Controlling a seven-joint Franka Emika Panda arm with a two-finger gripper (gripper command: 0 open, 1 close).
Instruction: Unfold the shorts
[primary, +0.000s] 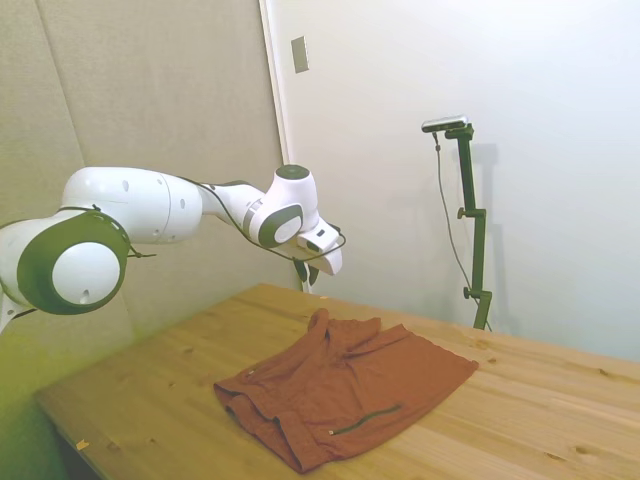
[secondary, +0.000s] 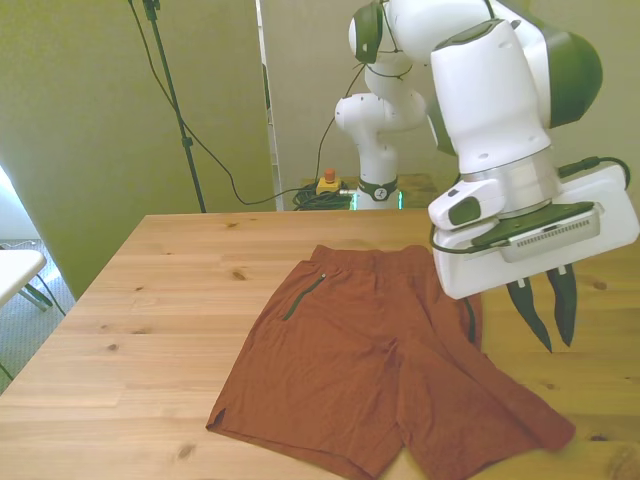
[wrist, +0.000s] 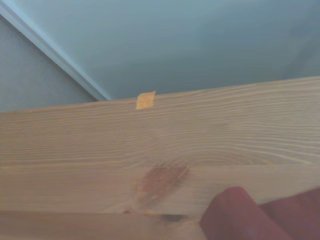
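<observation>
**Shorts laid open, gripper lifted clear**

The shorts (secondary: 385, 360) lie spread across the bench (secondary: 150, 330) at the front view's centre and lower right, both legs showing, with a small raised fold at the hem of the right leg. The gripper (secondary: 548, 312) hangs above their right edge at the frame's right, fingers slightly parted and empty. Unfolding looks nearly complete; the next move is probably flattening that fold.

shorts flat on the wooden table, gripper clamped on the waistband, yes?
No. The gripper hangs above the shorts, open and holding nothing; the front view shows its fingers apart in the air. The shorts do lie on the wooden table.
</observation>
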